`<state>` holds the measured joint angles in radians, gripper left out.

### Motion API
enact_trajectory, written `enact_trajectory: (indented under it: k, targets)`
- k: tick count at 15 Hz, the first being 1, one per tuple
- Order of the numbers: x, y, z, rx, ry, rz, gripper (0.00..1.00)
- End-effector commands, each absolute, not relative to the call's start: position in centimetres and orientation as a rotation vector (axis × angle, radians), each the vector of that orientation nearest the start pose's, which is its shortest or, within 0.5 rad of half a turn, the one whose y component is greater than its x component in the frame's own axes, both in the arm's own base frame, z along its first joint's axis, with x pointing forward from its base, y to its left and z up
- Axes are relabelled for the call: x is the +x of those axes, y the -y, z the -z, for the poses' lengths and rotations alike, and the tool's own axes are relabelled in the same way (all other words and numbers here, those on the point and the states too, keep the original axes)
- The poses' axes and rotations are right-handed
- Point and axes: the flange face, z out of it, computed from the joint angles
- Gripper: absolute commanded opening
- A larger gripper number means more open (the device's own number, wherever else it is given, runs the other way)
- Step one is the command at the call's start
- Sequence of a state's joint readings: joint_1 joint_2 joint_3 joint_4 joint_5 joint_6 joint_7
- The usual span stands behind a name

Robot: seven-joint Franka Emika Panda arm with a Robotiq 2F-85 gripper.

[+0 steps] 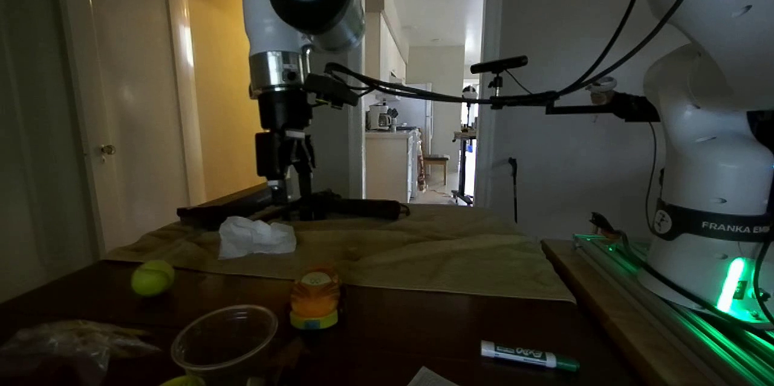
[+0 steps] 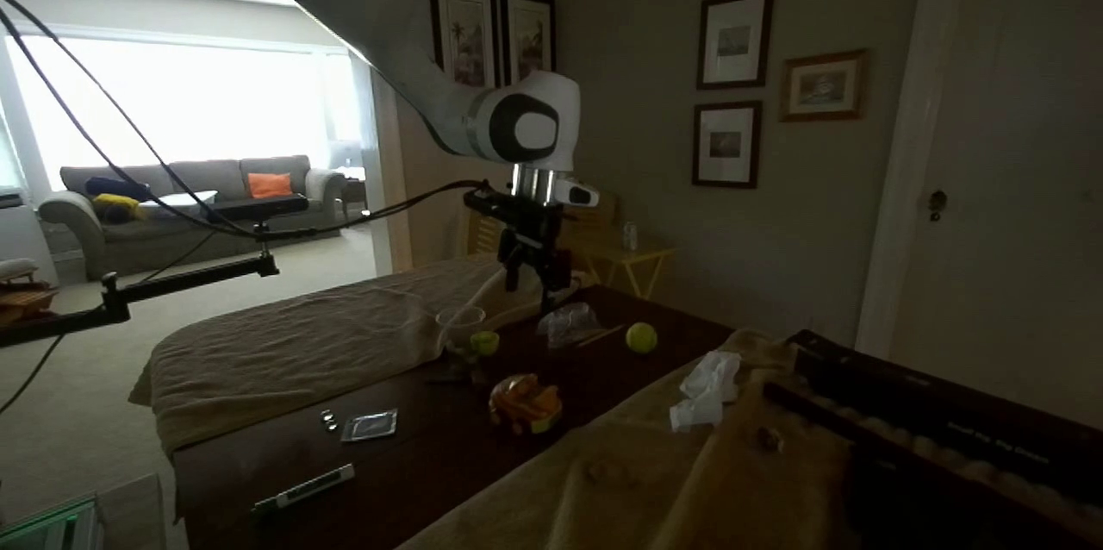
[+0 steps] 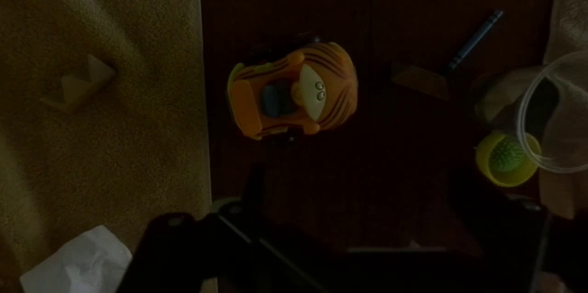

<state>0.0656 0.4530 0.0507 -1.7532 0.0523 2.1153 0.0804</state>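
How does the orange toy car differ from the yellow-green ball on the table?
The toy car is orange with dark stripes, while the ball is yellow-green. The car is long and wheeled; the ball is round. The car has two cartoon eyes; the ball shows no face. Both rest on the dark tabletop.

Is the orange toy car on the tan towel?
No, the wrist view shows the orange toy car on the dark tabletop, apart from the tan towel.
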Motion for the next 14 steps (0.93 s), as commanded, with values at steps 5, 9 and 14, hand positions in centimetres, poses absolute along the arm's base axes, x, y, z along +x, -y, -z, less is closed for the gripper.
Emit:
enact_trajectory:
  k: [5, 9, 14]
  targets:
    - [63.3, -9.5, -28.6, -3.036, 0.034, -0.136, 1.0]
    - [63.1, -9.8, -28.1, -3.039, 0.038, -0.13, 1.0]
    - [63.3, -10.0, -27.6, -3.039, 0.033, -0.126, 1.0]
